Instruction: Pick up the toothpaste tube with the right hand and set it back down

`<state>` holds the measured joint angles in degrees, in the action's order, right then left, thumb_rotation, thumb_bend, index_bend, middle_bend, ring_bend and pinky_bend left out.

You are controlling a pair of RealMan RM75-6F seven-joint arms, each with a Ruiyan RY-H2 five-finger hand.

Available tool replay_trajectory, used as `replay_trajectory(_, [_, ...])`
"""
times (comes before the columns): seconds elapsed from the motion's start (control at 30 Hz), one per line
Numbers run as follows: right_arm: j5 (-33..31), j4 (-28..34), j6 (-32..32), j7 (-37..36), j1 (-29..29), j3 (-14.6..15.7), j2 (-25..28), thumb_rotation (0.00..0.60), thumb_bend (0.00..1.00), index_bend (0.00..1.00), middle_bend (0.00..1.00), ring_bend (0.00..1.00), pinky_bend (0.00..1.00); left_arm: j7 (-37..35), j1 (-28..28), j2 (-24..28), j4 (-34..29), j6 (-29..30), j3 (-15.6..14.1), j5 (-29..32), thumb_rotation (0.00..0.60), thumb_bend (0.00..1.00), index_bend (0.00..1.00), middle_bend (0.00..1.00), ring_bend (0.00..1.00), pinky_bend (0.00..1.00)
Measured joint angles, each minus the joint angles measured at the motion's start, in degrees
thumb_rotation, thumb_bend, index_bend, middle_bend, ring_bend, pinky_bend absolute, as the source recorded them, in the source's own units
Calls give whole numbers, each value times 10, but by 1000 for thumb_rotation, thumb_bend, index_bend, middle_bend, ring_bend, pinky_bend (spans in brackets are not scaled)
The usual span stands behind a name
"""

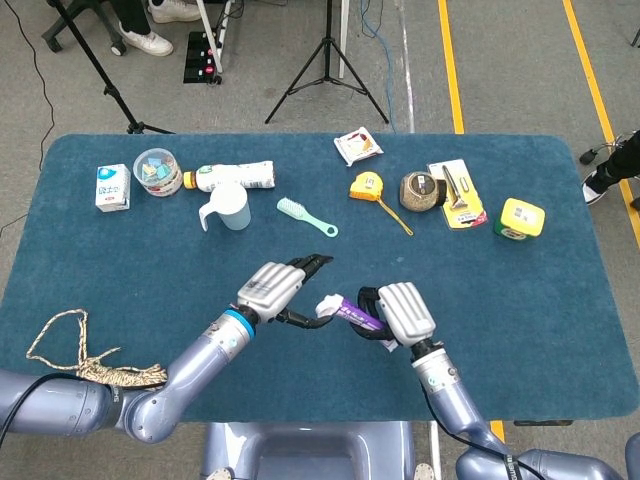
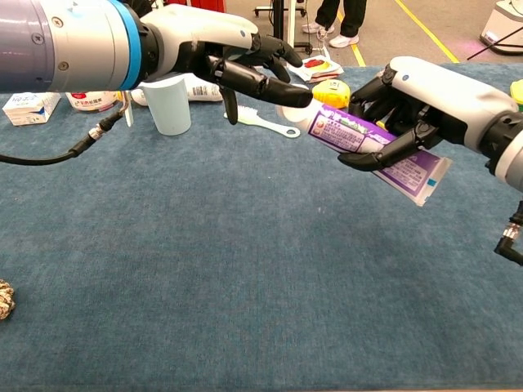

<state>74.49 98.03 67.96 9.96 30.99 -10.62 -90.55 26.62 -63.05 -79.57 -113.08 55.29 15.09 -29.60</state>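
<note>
Toothpaste tube [image 2: 372, 147], flat purple plastic, white cap, held above fuzzy blue tabletop [image 2: 245, 269] by right hand [image 2: 425, 94] fingers; left hand [image 2: 221, 61] fingers spread over cap end, contact unclear.

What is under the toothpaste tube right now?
Only bare blue tablecloth. The toothpaste tube is in the air, held by the right hand, whose fingers wrap beneath it. The left hand's fingertips cover the cap end, so contact there cannot be judged.

Print on toothpaste tube [image 2: 372, 145] too small; nothing legible.
</note>
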Motion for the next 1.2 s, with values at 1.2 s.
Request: replay_trajectory(1.2, [43, 6, -31, -187, -13, 19, 51, 600, 437, 802, 923, 1000, 1000, -62, -2, 16, 44, -23, 5, 1, 202, 189, 138, 120, 152, 376])
